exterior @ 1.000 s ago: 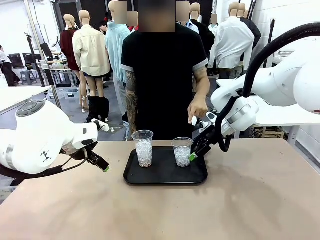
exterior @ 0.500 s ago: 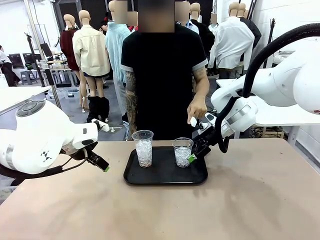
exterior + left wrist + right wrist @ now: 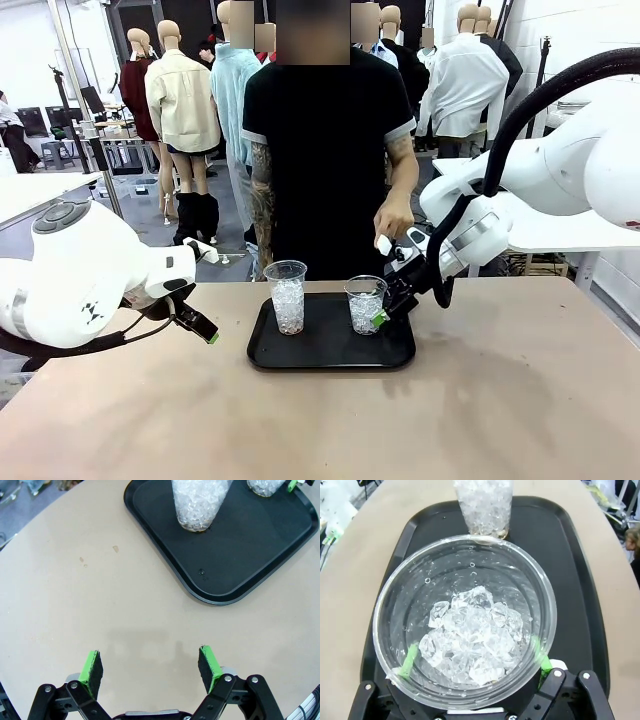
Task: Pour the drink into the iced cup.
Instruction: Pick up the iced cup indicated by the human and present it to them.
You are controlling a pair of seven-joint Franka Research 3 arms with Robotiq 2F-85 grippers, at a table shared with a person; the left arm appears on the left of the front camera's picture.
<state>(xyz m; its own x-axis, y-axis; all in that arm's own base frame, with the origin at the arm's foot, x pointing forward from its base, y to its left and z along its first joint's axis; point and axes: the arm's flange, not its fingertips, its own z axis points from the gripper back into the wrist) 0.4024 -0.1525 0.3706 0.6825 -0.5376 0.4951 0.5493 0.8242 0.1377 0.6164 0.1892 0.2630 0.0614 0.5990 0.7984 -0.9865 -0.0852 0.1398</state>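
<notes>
Ice fills two clear cups in the front view, both standing on a black tray [image 3: 330, 348] at the far middle of the table [image 3: 480, 400]. The right gripper [image 3: 383, 310] is down at the right-hand iced cup [image 3: 364, 303], with one green pad showing low against the cup's near side. The second cup [image 3: 288, 296] stands apart to its left. The left gripper [image 3: 207, 332] hovers off the tray's left edge, over bare table. A person's hand [image 3: 395, 215] hangs just behind the right arm's wrist.

In the left wrist view, the left gripper [image 3: 150, 662] has its jaws spread wide with nothing between them, and the tray's corner lies well ahead.

In the right wrist view, the right gripper [image 3: 474, 660] has its jaws at full spread with the iced cup [image 3: 470, 620] between them, and a green pad shows through the clear wall on either side. I cannot tell whether the pads touch the plastic; the rim looks round and unsqueezed.

The step in hand, I judge, is taking hold of this cup. To do it well, close centred and gently, since thin plastic may buckle and a wet wall may slip. Grip low enough to leave the rim free for the pour. Lift straight, so the ice does not shift and the second cup is not knocked.
</notes>
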